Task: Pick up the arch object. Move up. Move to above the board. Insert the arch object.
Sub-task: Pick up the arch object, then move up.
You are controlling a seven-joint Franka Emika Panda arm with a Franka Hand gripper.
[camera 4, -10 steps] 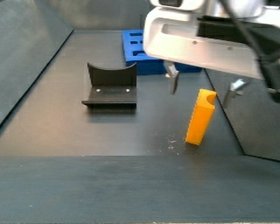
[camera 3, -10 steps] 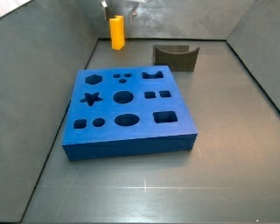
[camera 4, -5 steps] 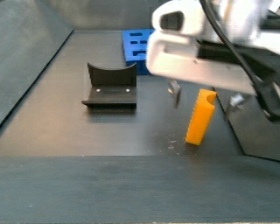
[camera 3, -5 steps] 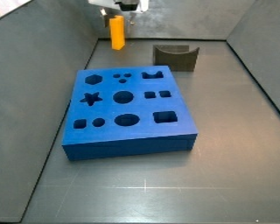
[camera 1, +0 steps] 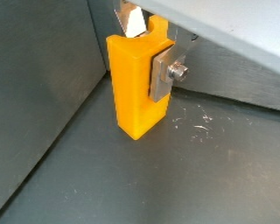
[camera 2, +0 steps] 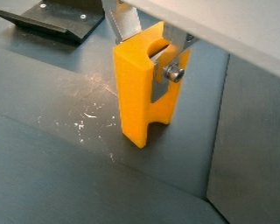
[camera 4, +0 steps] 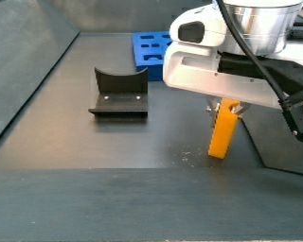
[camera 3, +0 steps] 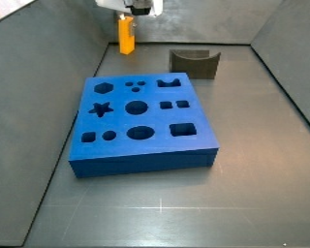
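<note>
Wrist views: gripper (camera 1: pixel 150 54) with fingers (camera 2: pixel 171 73) straddling the upright arch object (camera 1: pixel 137 83), plates touching, apparently clamped. Side views: arch object at far wall, board (camera 3: pixel 142 123) nearer. Grip squarely; lift straight up.

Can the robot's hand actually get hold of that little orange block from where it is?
Probably yes: the hand is already down over the arch object, a finger flat on one side. Nothing blocks it; the fixture stands apart.
</note>
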